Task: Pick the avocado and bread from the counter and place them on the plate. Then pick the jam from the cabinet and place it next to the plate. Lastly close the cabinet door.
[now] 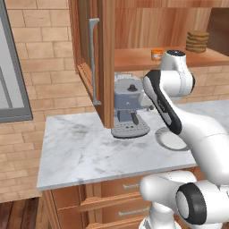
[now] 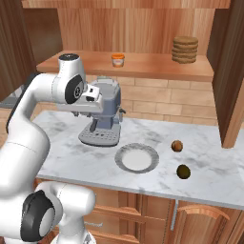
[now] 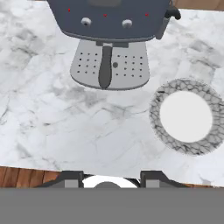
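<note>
Meanwhile, in the left base view, the white arm is rising over the marble counter [image 1: 80, 147] while the plate [image 1: 169, 141] is lying bare beside the coffee machine [image 1: 129, 109], half hidden by the forearm. The jam [image 1: 156, 54] is sitting upright on the cabinet shelf [image 1: 134, 58], and the cabinet door [image 1: 91, 62] is standing open.

From the right base view, the gripper [image 2: 98, 97] is hanging high in front of the coffee machine, well above the counter and carrying nothing. Two small rounded items are waiting to the right of the plate: the browner one, probably the bread [image 2: 177, 146], farther back, and the darker one, seemingly the avocado [image 2: 183, 171], nearer the counter's front edge. Both are looking nearly round from here, so neither long axis can be told. A stack of brown discs [image 2: 185, 49] is resting on the shelf's right end.

Looking down the hand view, the fingertips [image 3: 72, 180] are barely peeking up at the bottom edge, spread apart on nothing. By this evidence no part of the job is finished: both foods, the jam and the door are all remaining.
</note>
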